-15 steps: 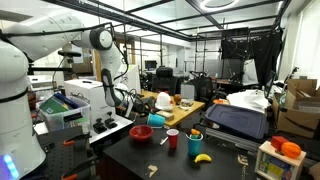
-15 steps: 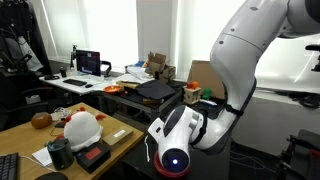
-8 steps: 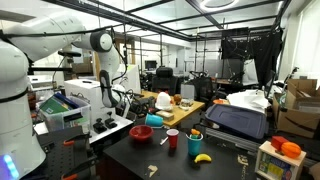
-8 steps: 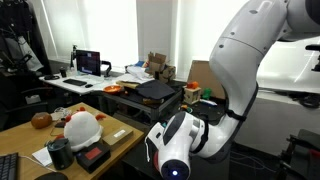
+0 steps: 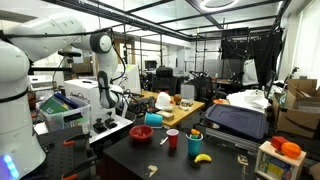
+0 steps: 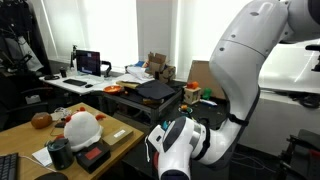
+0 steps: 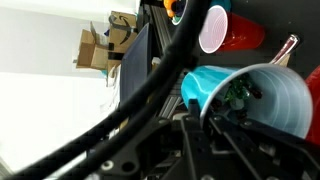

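Gripper (image 7: 200, 140) jaws fully closed, right at the rim of the blue cup (image 7: 282, 100); can't tell if it's gripped. Cup mouth faces the wrist camera, dark green stuff (image 7: 238, 95) inside. Beyond it is a red cup (image 7: 240, 35), pale interior showing.

Glossy white, rounded arm (image 6: 250, 60) with dark joint seams; thick black cables (image 7: 140, 95) cross from seven to one o'clock; apparently a blue light (image 5: 10, 162) glows at its base.

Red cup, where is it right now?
In an exterior view the red cup stands on the dark table, between the red bowl and the blue cup.
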Robot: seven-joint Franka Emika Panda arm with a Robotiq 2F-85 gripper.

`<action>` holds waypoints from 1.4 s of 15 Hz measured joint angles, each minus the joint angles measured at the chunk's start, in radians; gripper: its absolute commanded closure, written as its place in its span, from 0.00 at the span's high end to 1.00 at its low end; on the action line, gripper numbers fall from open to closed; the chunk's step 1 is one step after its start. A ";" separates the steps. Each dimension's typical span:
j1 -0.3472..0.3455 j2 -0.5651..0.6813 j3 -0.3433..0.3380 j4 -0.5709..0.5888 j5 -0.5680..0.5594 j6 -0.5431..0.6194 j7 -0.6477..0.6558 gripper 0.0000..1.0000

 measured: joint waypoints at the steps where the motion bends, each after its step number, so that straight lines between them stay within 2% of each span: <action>1: 0.004 0.002 0.001 0.000 0.000 -0.014 0.000 0.01; 8: 0.026 0.007 0.012 0.000 0.000 -0.115 -0.038 0.01; 21: 0.028 0.027 0.018 0.001 0.001 -0.199 -0.055 0.01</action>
